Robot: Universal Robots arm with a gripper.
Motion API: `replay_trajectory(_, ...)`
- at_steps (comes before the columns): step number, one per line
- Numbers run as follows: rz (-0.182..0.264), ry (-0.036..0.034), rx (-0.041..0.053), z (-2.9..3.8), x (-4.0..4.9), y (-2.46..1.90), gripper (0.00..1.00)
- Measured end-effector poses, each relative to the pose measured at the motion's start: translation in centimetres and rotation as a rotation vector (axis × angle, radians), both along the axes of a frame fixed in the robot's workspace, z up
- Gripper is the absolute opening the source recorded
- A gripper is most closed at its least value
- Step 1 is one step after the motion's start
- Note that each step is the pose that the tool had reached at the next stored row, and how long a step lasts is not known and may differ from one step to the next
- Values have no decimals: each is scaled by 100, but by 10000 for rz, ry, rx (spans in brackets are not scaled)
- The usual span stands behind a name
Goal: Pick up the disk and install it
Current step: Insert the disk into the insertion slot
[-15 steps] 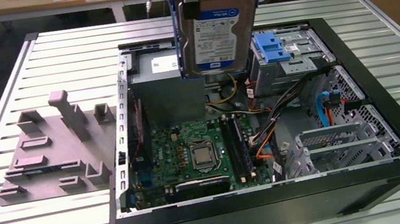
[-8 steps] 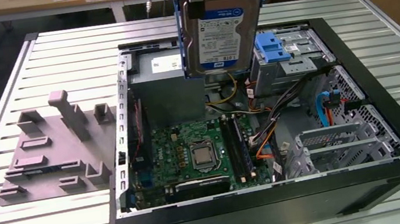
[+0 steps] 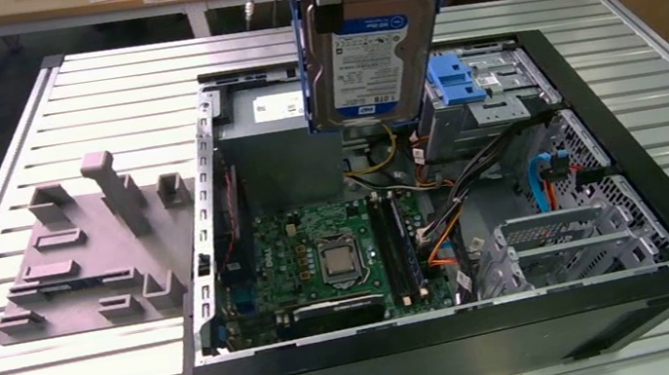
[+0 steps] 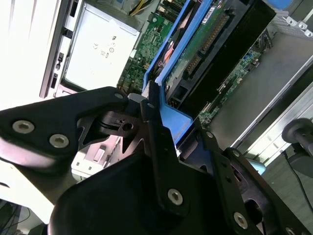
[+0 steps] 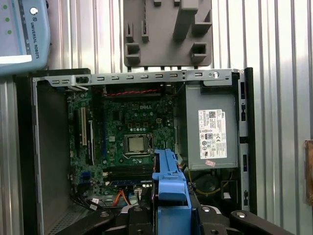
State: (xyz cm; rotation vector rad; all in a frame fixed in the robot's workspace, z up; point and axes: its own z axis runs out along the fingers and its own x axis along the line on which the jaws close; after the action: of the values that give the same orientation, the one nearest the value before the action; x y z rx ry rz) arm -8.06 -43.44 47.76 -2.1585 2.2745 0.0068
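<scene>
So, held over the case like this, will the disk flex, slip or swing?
The disk looks like a rigid metal slab, so it should not flex. It hangs on edge below the gripper, probably dense for its size, so it may pivot if jolted. The grip seems to sit on its blue rails; smooth plastic could slip or give.

Looking down past the black gripper (image 4: 172, 128), I see its jaws clamped on the blue-railed end of the disk (image 4: 215, 44), which shows its green circuit board and hangs upright. Beyond it lie a green motherboard (image 4: 141, 55) and a grey metal box (image 4: 98, 54) with a white sticker.
</scene>
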Motion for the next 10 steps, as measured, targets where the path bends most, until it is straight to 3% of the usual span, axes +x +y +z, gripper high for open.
replay_trajectory(10, 0, 0, 0, 0, 9, -26, 37)
